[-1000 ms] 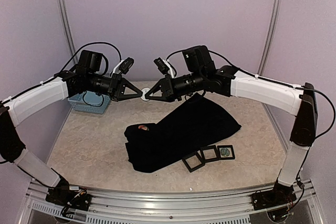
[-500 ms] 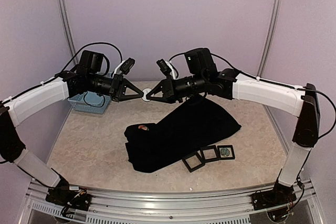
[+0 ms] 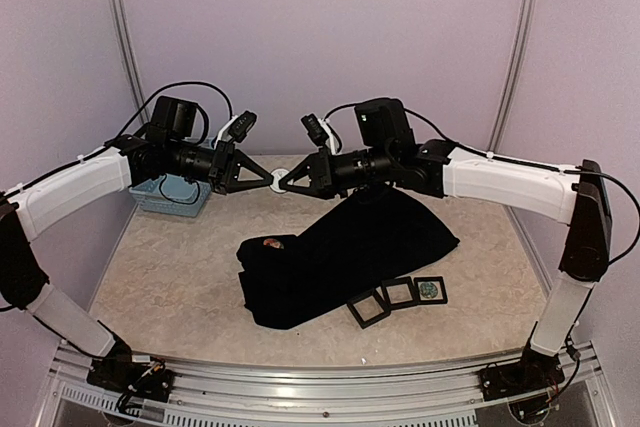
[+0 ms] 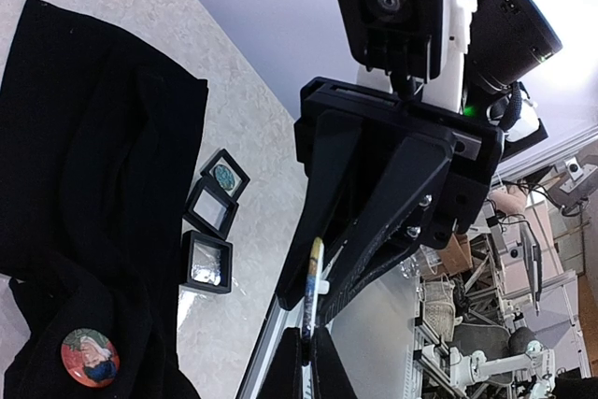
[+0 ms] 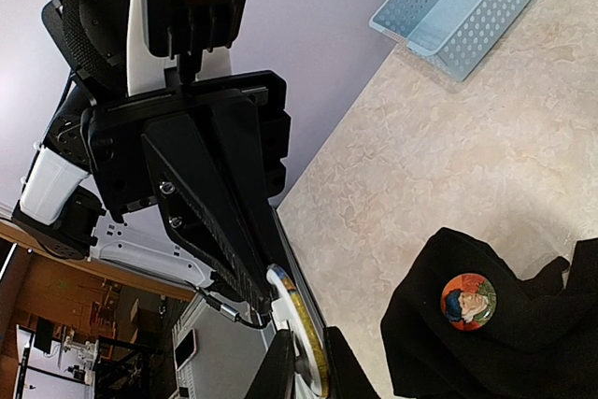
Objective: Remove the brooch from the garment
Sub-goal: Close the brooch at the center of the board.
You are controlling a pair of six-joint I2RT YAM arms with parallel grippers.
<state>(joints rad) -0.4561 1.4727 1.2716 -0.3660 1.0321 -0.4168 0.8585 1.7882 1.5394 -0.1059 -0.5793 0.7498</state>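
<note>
Tabletop [image 3: 170,277] beige marble-look, walls [image 3: 320,37] lilac; left gripper [image 4: 306,362] and right gripper [image 5: 308,371] both clamped mid-air on one thin disc [image 5: 304,329]; brooch [image 5: 468,299] on black garment [image 3: 350,247], blue basket [image 3: 170,197] far-left.

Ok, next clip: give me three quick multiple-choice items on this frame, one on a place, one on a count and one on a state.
1. Where does the light-blue basket stand?
A. At the far left corner of the table
B. At the near right corner
C. At the centre

2. How many small black square frames lie by the black garment?
A. One
B. Three
C. Five

3. What is the left gripper doing?
A. Open, hanging over the basket
B. Shut on the garment
C. Shut on a round badge held up in the air

Answers:
1 A: the basket sits at the far left, behind the left arm and apart from the garment.
2 B: three frames lie in a row at the garment's near edge.
3 C: its fingers pinch the badge edge-on, well above the table.
</note>
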